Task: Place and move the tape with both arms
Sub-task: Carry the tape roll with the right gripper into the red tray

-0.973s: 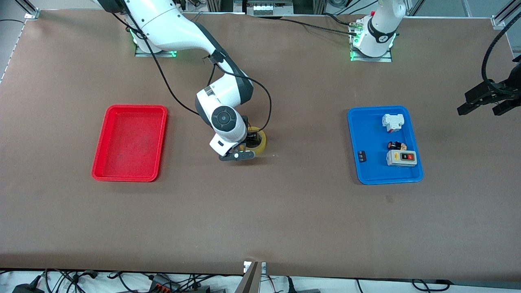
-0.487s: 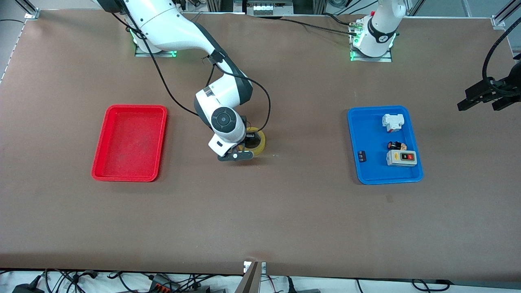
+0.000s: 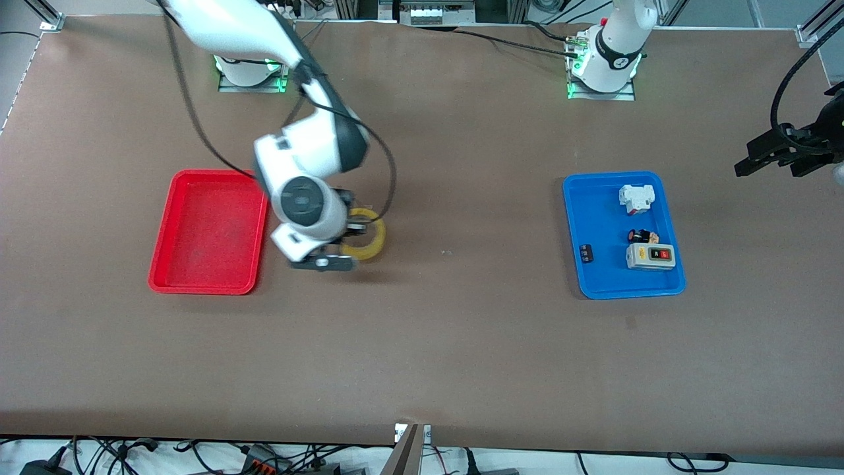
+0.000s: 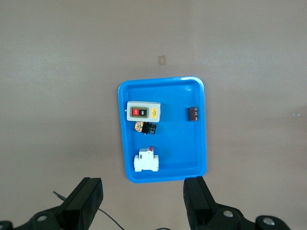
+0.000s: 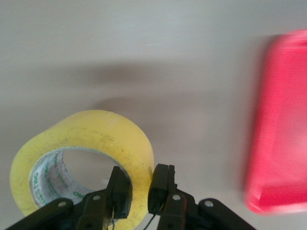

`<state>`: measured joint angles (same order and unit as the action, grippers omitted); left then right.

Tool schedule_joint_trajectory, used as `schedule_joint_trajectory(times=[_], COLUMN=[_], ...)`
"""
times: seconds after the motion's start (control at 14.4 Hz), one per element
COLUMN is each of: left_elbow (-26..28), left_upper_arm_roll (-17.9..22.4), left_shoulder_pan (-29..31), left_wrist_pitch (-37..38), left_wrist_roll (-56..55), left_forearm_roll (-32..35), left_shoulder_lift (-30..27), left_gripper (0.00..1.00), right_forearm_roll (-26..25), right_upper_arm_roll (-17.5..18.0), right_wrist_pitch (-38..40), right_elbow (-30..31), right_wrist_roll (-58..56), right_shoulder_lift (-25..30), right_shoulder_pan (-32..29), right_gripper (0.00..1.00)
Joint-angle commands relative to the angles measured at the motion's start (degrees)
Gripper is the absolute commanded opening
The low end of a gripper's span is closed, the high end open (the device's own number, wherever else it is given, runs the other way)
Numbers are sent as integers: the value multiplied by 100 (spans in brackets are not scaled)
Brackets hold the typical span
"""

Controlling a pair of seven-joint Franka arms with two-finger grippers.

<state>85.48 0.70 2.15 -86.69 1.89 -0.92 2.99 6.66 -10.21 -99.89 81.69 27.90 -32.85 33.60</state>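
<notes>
The tape is a yellow ring. My right gripper is shut on its wall and holds it above the table between the two trays, close to the red tray. In the right wrist view the gripper has one finger inside the tape's hole and one outside. My left gripper is open and empty, up in the air at the left arm's end of the table. In the left wrist view it hangs open high over the blue tray.
The blue tray holds a white-grey switch box with a red button, a white breaker and two small dark parts. The red tray also shows in the right wrist view.
My right gripper has lifted the tape and carried it toward the red tray. My left gripper has drifted slightly.
</notes>
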Motion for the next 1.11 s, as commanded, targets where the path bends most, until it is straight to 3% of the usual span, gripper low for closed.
schedule_joint_trajectory(times=[0.0, 0.35, 0.83, 1.04], left_elbow=[30, 47, 47, 82], left_upper_arm_roll=[17, -35, -62, -62], left_shoulder_pan=[-48, -48, -48, -48], left_wrist_pitch=[-172, -208, -59, -50], left_wrist_roll=[171, 399, 224, 215], left_forearm_roll=[171, 373, 277, 268], left_shoulder_lift=[-18, 9, 26, 35], left_gripper=[100, 100, 100, 100], right_forearm_roll=[-68, -464, -578, -578], right_upper_arm_roll=[55, -33, -192, -192], right_wrist_pitch=[523, 174, -1979, -2175], right_elbow=[276, 1092, 3201, 3485], right_wrist_roll=[-528, -1628, -2095, -2315], right_shoulder_lift=[384, 498, 1148, 1246], right_shoulder_pan=[-992, -2119, -2322, -2410], right_gripper=[0, 0, 0, 0])
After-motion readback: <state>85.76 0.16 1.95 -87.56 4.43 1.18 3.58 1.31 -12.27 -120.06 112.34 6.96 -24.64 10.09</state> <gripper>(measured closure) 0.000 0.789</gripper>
